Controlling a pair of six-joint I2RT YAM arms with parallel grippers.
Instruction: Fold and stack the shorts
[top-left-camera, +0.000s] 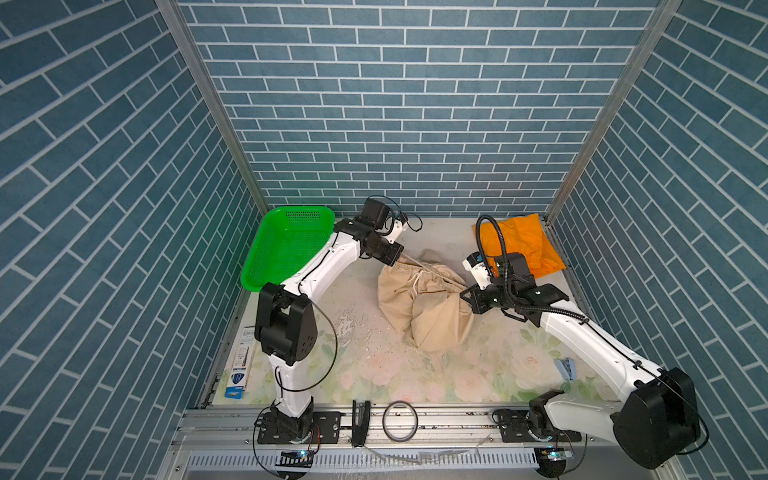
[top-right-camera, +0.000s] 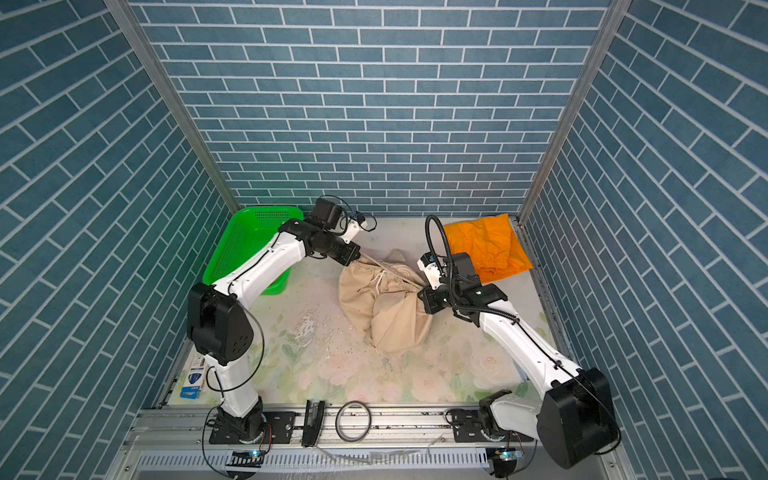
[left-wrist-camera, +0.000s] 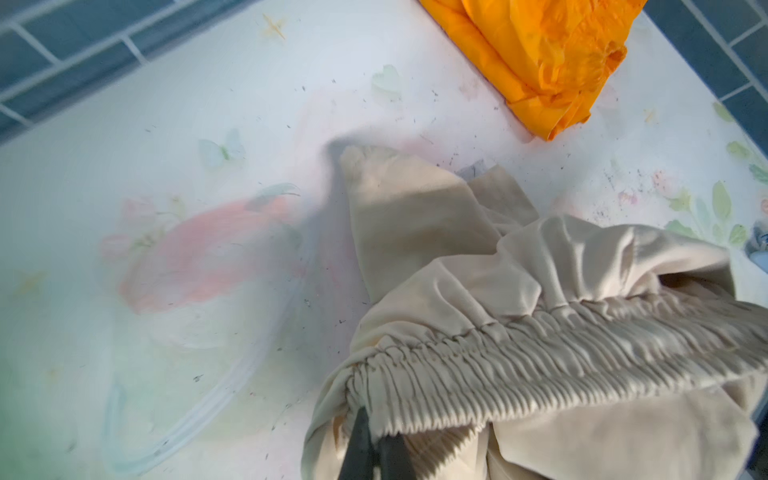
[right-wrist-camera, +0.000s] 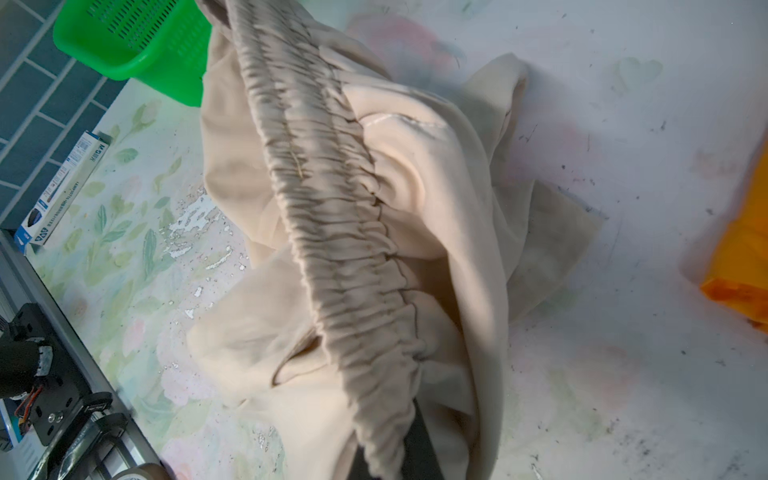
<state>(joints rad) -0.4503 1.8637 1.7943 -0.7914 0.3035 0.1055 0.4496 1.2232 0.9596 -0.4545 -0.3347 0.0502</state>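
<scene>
Holding the beige shorts (top-left-camera: 419, 311) taut by the waistband (top-left-camera: 434, 275) — left gripper (top-left-camera: 400, 257) clamped at its 10 o'clock end, right gripper (top-left-camera: 467, 292) clamped at 4 o'clock. Legs bunch toward 6 o'clock.

Crumpled beige shorts (top-left-camera: 419, 307) mid-table; orange shorts (top-left-camera: 528, 245) far-right

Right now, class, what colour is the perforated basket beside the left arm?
The basket is bright green, seen best in a top view.
</scene>
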